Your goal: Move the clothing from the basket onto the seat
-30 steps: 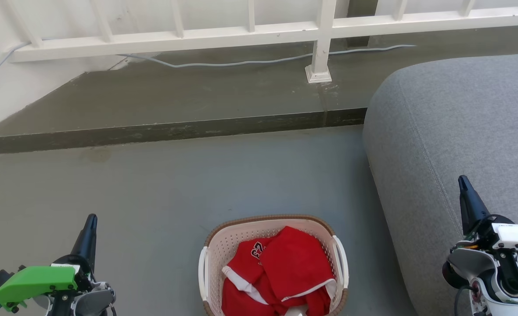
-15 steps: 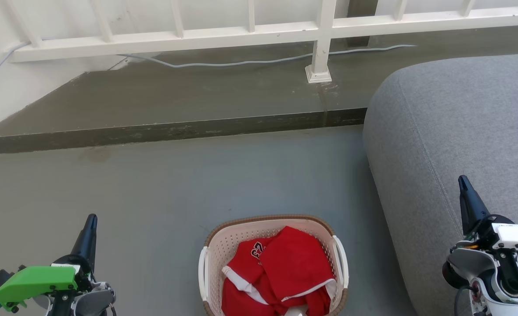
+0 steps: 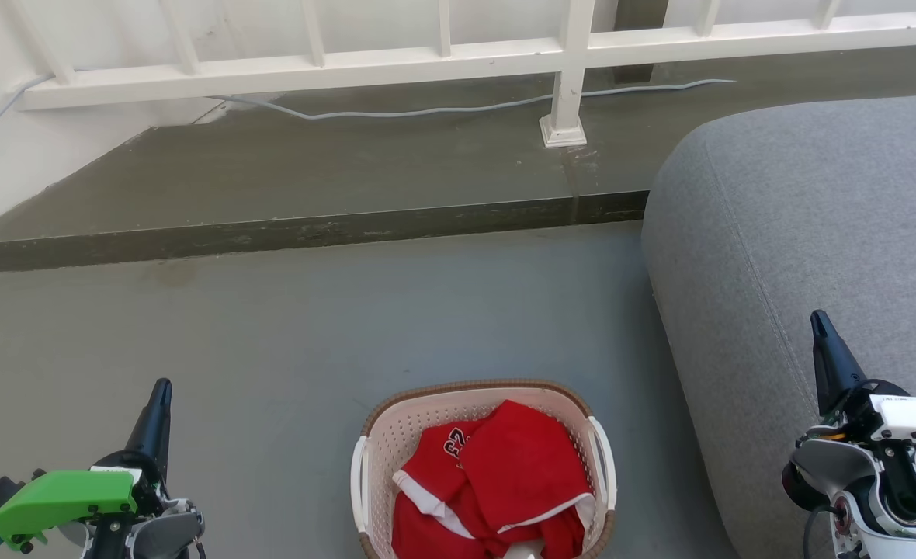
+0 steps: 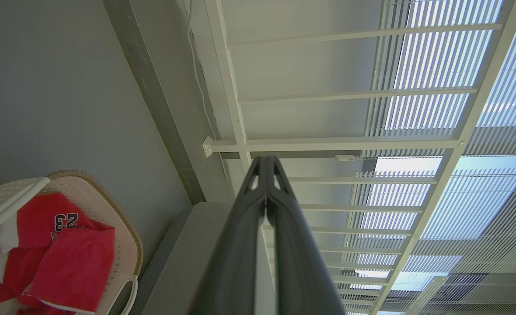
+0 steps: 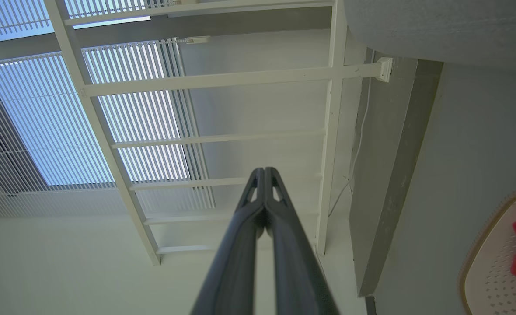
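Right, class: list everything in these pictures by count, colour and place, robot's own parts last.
floor: one, grey, foreground
step: one, dark grey, across the back
railing: one, white, on the step
cable: one, pale grey, on the step under the railing
seat: one, grey, right
basket: one, cream with brown rim, on the floor, bottom centre
jersey: one, red with white trim, in the basket
left fingers: two, dark, lower left, shut
right fingers: two, dark, lower right, shut

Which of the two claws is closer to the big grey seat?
Right. The right gripper is by the seat's near edge; the left gripper is far off, on the basket's other side.
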`<state>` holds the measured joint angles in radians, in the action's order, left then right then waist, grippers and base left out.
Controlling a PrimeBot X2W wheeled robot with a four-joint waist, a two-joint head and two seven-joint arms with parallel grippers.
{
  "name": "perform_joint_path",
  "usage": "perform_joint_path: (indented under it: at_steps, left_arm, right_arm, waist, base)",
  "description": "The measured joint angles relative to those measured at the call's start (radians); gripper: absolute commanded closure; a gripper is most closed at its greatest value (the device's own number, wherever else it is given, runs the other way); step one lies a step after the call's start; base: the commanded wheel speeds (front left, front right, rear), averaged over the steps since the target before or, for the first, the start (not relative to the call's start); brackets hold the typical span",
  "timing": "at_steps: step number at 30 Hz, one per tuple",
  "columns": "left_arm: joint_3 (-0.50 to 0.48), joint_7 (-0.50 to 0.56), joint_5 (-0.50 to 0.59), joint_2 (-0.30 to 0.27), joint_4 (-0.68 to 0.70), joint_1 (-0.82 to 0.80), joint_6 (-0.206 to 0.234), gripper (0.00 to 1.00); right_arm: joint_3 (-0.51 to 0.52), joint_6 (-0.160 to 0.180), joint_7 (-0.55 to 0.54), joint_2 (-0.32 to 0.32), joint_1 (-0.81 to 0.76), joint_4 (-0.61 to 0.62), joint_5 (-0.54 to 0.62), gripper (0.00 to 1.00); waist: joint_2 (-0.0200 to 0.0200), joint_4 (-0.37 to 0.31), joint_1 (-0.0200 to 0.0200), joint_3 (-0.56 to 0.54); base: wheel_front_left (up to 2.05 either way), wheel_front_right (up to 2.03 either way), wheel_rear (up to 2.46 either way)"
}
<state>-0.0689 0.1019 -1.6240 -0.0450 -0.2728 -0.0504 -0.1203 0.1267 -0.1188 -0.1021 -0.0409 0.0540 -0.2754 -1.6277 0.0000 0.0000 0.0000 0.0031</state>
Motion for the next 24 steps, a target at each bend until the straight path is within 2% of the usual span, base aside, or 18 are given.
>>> perform_joint_path:
  at_steps: [24]
  left_arm:
    - [0.000,0.000,0.001,0.000,0.000,0.000,0.000,1.00]
  right_arm:
    - [0.000,0.000,0.000,0.000,0.000,0.000,0.001,1.00]
  waist:
    - [0.0000,0.000,0.0000,0.000]
  base:
    - [0.00,0.00,0.00]
